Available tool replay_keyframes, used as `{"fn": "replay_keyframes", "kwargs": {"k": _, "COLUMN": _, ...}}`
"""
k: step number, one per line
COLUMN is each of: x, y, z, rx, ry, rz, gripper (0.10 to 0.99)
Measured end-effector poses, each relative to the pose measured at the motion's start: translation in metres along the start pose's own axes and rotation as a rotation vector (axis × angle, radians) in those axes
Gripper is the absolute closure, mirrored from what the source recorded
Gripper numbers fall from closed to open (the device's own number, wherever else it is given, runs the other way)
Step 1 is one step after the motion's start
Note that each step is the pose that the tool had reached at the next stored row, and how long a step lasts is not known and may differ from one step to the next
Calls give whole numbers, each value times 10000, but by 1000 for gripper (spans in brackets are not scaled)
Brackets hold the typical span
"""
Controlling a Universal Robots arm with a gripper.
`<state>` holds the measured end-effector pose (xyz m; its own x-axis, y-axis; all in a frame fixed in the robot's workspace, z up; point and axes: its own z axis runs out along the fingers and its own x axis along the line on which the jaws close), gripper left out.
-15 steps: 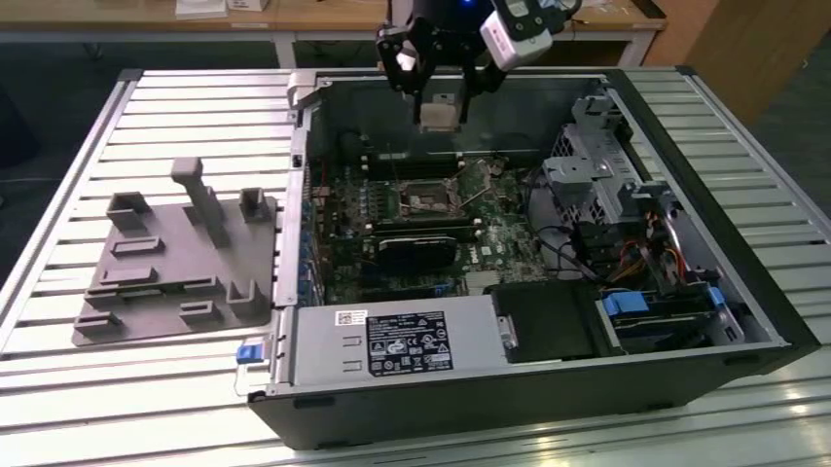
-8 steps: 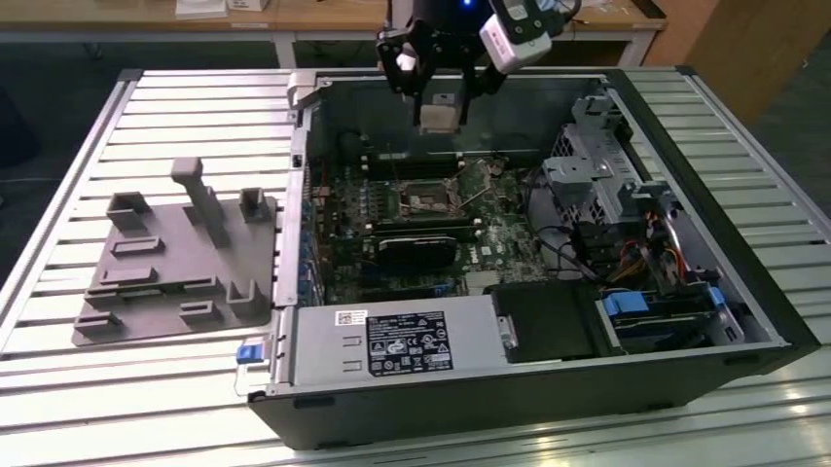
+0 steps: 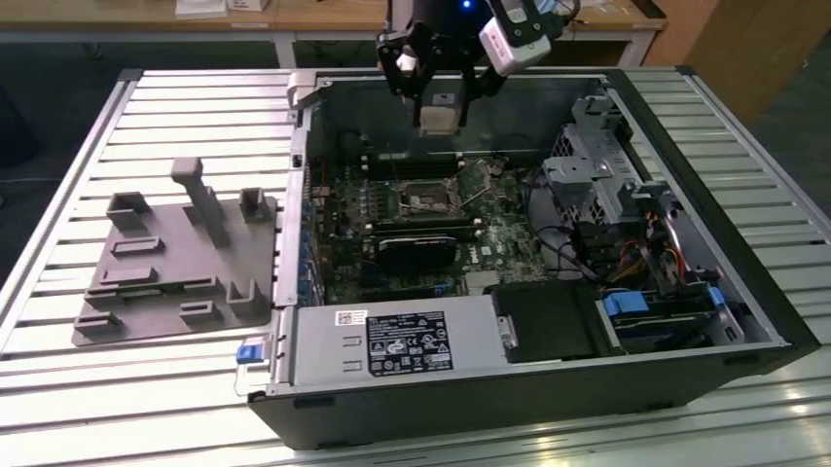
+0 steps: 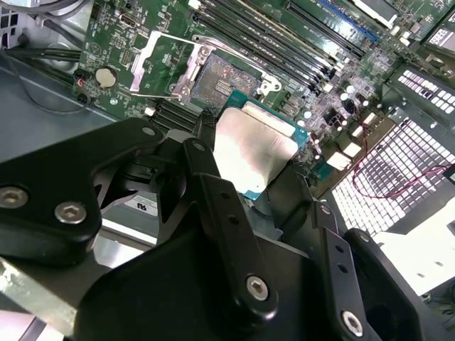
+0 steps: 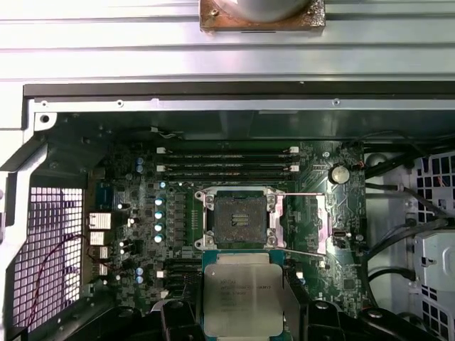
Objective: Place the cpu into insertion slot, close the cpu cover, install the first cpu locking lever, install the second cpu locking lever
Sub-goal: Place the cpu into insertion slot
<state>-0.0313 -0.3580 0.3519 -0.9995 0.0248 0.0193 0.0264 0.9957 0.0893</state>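
The cpu [image 3: 439, 114] is a flat square chip with a silvery-beige top, and my gripper [image 3: 439, 123] is shut on it, above the far side of the open computer case. In both wrist views the cpu [image 4: 252, 145] [image 5: 238, 295] sits between the black fingers [image 4: 206, 167], tilted over the green board. The insertion slot [image 3: 425, 199] [image 4: 220, 78] [image 5: 238, 217] lies below and apart from the chip, its dark centre bare. The cpu cover [image 4: 160, 64] [image 5: 311, 224] stands flipped open beside the socket. Thin locking levers [image 5: 306, 252] are raised off the socket.
A grey moulded fixture tray [image 3: 175, 258] lies on the slatted table at the exterior view's left. Inside the case are memory slots [image 5: 227, 160], a black rectangular module [image 3: 415, 251], the power supply [image 3: 389, 341], and drive bays with cables [image 3: 610, 180] at the exterior view's right.
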Motion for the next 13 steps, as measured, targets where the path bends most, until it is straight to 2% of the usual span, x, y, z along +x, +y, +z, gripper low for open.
{"fn": "replay_keyframes", "kwargs": {"k": 7, "x": 0, "y": -1, "z": 15, "rx": 1, "ry": -2, "rz": 0, "gripper": 549}}
{"fn": "replay_keyframes", "kwargs": {"k": 13, "x": 4, "y": -5, "z": 54, "rx": -3, "ry": -88, "rz": -8, "gripper": 549}}
